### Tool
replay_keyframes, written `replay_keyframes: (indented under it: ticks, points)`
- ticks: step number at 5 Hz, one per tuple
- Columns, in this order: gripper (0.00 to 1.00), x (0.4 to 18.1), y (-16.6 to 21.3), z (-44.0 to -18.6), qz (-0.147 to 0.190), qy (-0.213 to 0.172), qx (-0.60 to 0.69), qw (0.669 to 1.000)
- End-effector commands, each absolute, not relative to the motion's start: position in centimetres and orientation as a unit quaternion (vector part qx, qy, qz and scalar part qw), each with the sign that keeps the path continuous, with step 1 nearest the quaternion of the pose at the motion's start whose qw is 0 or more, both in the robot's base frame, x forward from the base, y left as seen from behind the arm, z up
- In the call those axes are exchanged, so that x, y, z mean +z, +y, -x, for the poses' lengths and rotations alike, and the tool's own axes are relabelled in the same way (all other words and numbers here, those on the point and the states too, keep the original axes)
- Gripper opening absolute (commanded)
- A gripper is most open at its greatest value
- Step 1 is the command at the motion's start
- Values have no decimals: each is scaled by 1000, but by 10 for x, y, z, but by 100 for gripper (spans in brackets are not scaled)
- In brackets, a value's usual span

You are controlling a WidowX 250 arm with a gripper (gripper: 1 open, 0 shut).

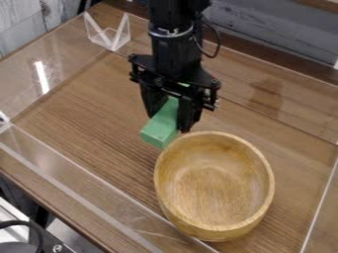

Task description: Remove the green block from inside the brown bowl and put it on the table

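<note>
The green block (161,126) sits just left of the frame's centre, pinched at its upper end between the jaws of the gripper (173,111), which are closed on it. It hangs tilted, its lower end pointing down and to the left, close above the counter (93,119). Whether that lower corner already touches the wood cannot be told from this angle. The block is out of the bowl and lies just beside the upper left of its rim.

The block looks like a stiff, light bar with flat, smooth faces. It should not bend or crush, but it could pivot between the 2 fingers, as its tilt suggests. A grip across the narrow width on 2 opposite flat faces, nearer the middle, would likely hold it straighter.

The brown bowl (214,185) fills the lower right of the frame, upright and empty, its grain showing inside.

The arm comes down from the top centre, pointing straight at the counter. Clear walls (79,198) border the counter along the lower left and the far side.
</note>
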State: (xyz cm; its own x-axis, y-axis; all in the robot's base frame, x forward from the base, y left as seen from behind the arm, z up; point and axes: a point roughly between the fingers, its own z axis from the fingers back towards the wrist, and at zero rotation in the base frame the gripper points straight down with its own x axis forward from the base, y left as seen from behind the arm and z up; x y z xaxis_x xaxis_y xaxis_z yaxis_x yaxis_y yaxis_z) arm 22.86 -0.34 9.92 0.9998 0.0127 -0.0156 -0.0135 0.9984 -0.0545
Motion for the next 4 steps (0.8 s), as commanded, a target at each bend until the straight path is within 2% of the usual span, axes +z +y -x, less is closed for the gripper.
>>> replay_keyframes:
  ticks: [1,4]
  points:
    - [0,111,5,-229,28,-23,8,999]
    - [0,101,28,-223,28,-26,13,999]
